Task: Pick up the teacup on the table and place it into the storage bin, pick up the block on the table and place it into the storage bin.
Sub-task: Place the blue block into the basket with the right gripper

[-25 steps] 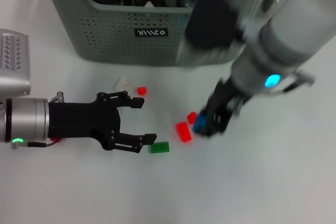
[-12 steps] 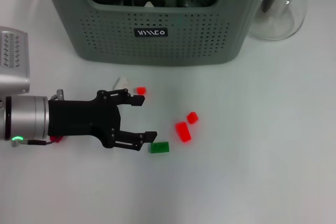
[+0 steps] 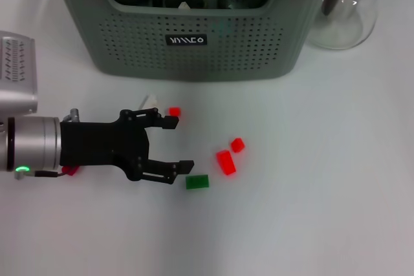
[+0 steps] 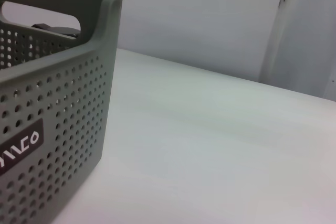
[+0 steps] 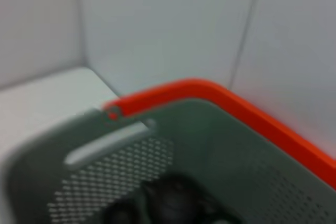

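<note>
Six small blocks sit loose on the counter (image 3: 323, 192) in front of the storage bin (image 3: 194, 43): green block (image 3: 196, 181) nearest, two red blocks (image 3: 226, 161) (image 3: 237, 145) just right of it and farther in, one small red block (image 3: 174, 112) nearer the bin, a white one and a dark red one by the left arm. No teacup on the counter that I can make out; dark cups and glassware already lie inside the bin.

Left gripper (image 3: 179, 145) hovers low over the counter at left, jaws wide open, holding nothing. Its near fingertip is just beside the green block, its far fingertip beside the small red one. Right gripper is out of head view; its wrist view looks down into the bin, fingers not shown, so cannot tell its state.

Handling, my read: blocks are rigid, light plastic, likely slick. Pinch across the short flat sides, centred, or they'll squirt out or skate on the counter.

Room: counter is open right and near. Bin's near wall stands tall, so lift clear of the rim before crossing. Glass pitcher (image 3: 346, 11) stands at the bin's right end, fragile; keep off it.
</note>
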Motion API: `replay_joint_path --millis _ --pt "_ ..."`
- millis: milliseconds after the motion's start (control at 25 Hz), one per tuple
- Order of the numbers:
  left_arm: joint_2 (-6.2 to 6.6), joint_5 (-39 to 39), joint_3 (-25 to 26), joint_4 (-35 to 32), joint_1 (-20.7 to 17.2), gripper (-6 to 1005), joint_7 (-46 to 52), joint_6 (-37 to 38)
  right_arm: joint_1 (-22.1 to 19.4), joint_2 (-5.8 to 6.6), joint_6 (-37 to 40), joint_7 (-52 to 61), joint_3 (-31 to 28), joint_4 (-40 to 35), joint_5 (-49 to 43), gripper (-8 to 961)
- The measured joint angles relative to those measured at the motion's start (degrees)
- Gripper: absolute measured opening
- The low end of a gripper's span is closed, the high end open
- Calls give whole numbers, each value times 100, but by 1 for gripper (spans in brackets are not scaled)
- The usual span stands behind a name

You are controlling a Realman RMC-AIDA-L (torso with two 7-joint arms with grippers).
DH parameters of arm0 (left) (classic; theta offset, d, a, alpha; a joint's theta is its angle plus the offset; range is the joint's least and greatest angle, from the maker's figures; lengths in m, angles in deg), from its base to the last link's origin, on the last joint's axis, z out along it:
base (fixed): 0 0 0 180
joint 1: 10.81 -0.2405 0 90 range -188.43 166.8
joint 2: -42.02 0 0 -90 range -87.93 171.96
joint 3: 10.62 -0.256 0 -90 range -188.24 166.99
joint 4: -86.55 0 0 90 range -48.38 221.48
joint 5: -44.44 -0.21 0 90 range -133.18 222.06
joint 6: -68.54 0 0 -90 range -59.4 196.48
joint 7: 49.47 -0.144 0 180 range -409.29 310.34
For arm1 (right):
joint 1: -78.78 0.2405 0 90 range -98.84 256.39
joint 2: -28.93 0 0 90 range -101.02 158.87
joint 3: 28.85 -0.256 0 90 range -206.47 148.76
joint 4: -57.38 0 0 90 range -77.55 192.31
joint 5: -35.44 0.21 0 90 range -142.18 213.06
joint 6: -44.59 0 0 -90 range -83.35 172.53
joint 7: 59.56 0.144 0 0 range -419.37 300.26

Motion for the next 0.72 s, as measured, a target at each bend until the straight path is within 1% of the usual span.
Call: replay_joint_path --millis 160,320,480,720 --pt "0 0 -1 2 0 919 -1 -8 189 -81 -955 -339 100 919 -120 423" --pt "0 0 -1 -3 4 919 -3 -31 236 -150 -1620 -642 301 1498 102 424" --pt "10 -4 -1 -4 29 919 -3 -42 221 -156 -2115 -776 684 1857 498 424" --pt "9 -8 0 9 55 919 -9 -51 160 -195 -2446 -973 1090 2048 834 423"
